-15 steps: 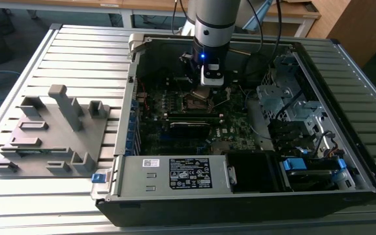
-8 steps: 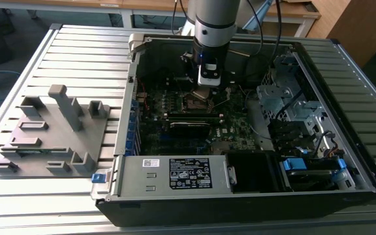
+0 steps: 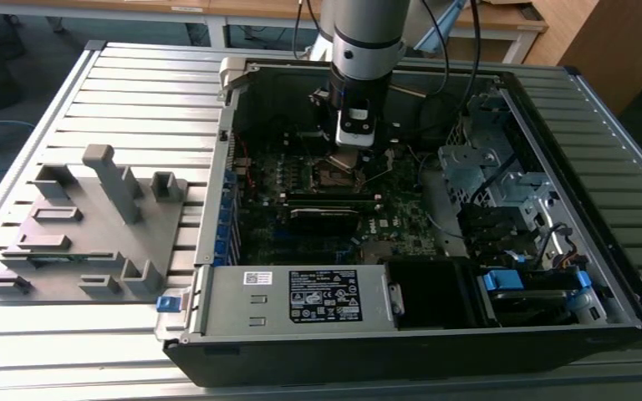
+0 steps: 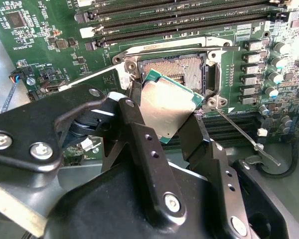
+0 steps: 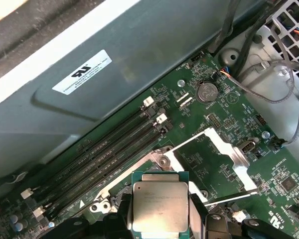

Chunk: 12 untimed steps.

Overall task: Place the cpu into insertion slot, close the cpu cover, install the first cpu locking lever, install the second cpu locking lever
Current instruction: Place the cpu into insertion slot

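Now your tool (image 4: 163,115) has its black fingers (image 4: 142,137) clamped on the flat square cpu (image 4: 169,102) with the dull silver-grey metal top, held tilted just above the dark square insertion slot (image 4: 182,69), its fine contact grid bare; the thin silver cpu cover (image 5: 228,149) stands open beside that slot.

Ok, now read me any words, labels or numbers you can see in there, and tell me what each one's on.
Nothing reads surely enough to quote.
Black label on the power supply: print too small.
White label on the case wall: too small.
cpu top: faint engraving, unreadable.
slot rim: stamped word, unclear.
board: tiny white codes, unreadable.
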{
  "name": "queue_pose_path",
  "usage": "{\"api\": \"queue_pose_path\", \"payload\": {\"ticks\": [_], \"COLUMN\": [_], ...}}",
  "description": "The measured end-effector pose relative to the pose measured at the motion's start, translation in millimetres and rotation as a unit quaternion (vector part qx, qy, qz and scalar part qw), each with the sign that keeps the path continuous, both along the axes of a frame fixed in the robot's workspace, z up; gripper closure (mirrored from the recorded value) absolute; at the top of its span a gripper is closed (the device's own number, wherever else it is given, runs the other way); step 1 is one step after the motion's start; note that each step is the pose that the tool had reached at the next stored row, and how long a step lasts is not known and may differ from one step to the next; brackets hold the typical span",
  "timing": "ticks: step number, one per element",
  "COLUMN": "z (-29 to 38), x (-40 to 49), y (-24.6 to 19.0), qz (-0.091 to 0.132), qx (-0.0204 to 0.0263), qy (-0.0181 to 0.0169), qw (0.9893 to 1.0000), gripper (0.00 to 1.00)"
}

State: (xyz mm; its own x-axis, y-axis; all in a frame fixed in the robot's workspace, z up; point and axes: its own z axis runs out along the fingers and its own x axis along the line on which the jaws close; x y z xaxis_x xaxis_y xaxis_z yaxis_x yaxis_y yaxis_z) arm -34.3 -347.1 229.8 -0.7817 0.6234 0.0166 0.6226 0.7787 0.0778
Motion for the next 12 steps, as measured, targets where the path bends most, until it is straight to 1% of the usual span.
{"api": "queue_pose_path", "payload": {"ticks": [3,5,7,9,12], "z": [0.0,-0.1,-0.3,-0.4,-0.6], "x": [0.0,0.0,0.0,0.0,0.0], "y": [0.0,0.0,0.0,0.0,0.0], "qz": [-0.004,-0.015,-0.030,-0.047,-0.074], "qx": [0.0000,0.0000,0.0000,0.0000,0.0000], "qy": [0.0000,0.0000,-0.0001,0.0000,0.0000], "qw": [1.0000,0.9999,0.9995,0.9989,0.9973], "gripper": [0.46,0.46,0.46,0.46,0.46]}}
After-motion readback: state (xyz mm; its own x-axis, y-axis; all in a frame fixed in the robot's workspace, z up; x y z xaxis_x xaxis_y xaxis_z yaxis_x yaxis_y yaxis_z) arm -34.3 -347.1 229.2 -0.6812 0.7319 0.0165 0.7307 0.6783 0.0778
